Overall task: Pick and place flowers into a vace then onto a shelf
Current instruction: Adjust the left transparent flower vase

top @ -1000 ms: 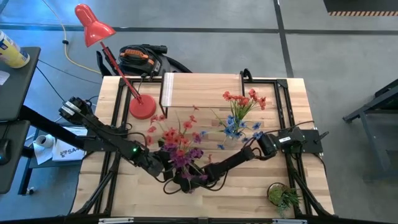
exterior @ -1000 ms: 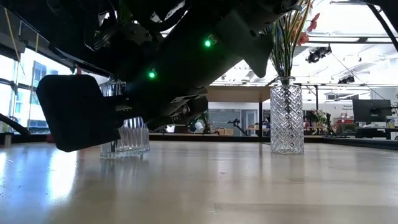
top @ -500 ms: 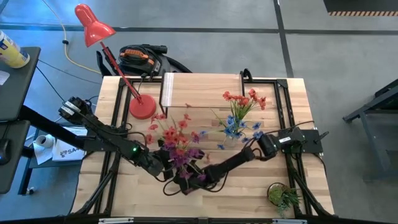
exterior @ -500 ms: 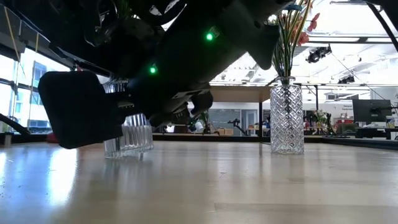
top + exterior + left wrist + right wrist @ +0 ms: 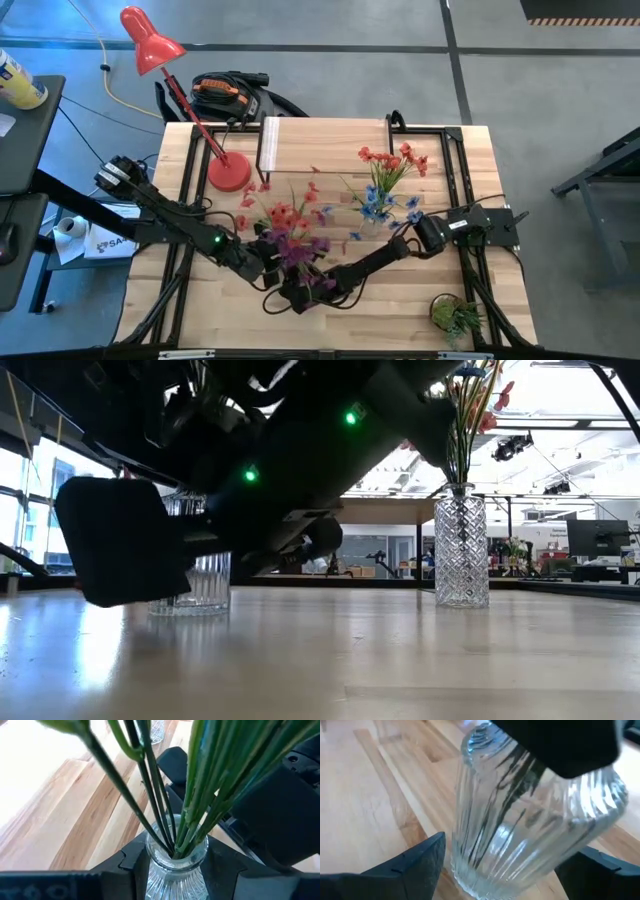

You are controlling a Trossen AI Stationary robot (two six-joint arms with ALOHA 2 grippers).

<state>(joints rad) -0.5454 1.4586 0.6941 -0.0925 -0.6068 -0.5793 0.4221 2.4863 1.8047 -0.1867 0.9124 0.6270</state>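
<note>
Ribbed clear glass vase (image 5: 530,815) with red and purple flower sprays (image 5: 292,225), lower centre of high view. Left gripper (image 5: 172,870) clamped on its neck; right gripper (image 5: 505,870) fingers apart round the body. Likely heavy, slick, breakable, top-heavy; hold low.

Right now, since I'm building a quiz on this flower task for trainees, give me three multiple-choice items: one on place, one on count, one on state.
1. Where is the red lamp?
A. far left corner
B. near right corner
C. on the floor

2. How many glass vases stand on the table?
A. one
B. two
C. four

3. The ribbed vase holds:
A. nothing
B. water only
C. green stems

Key: 1 A, its base sits by the far left edge; 2 B, ribbed one plus cut-glass vase; 3 C, stems enter its neck.
</note>
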